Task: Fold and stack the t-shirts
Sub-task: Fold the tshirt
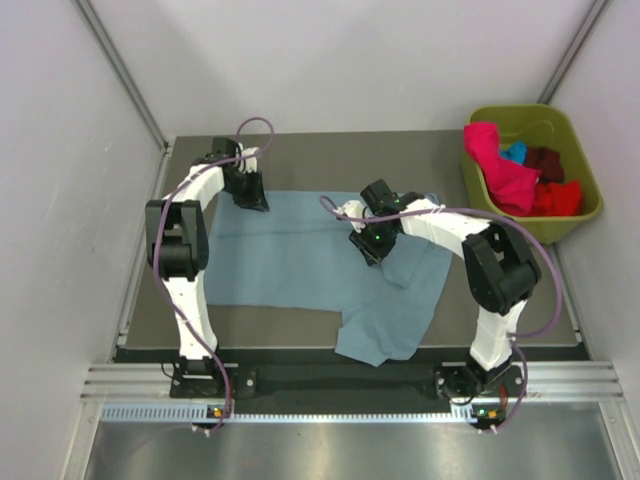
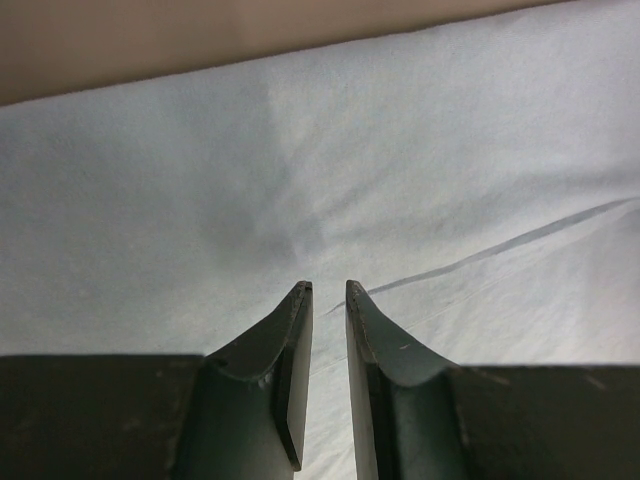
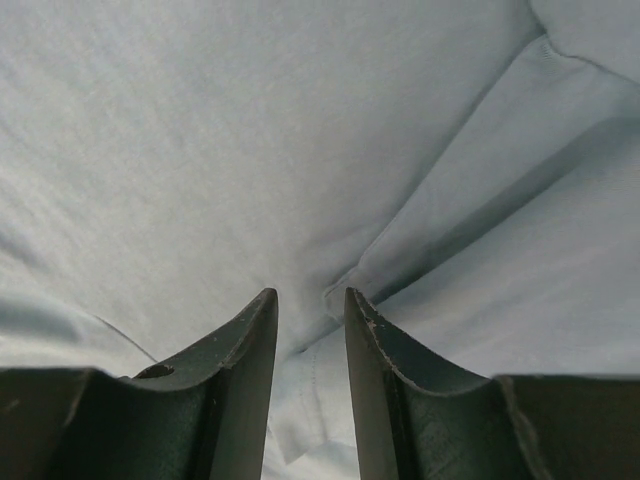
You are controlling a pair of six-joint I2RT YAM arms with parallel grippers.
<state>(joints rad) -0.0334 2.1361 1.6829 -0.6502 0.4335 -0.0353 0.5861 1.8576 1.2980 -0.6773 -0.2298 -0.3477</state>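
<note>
A large grey-blue t-shirt (image 1: 290, 260) lies spread on the table, its lower right part bunched and hanging toward the near edge. My left gripper (image 1: 252, 195) sits low over the shirt's far left corner. In the left wrist view its jaws (image 2: 328, 285) stand a narrow slit apart, with flat cloth (image 2: 400, 180) showing through the gap. My right gripper (image 1: 366, 248) is over the shirt's middle. Its jaws (image 3: 310, 292) are apart, straddling a folded edge of the cloth (image 3: 200, 150) without pinching it.
An olive-green bin (image 1: 530, 112) stands at the far right, holding a pink t-shirt (image 1: 495, 165), a turquoise one (image 1: 515, 152), a maroon one (image 1: 545, 160) and a red one (image 1: 562, 197). Brown table (image 2: 150, 45) shows beyond the shirt's far edge.
</note>
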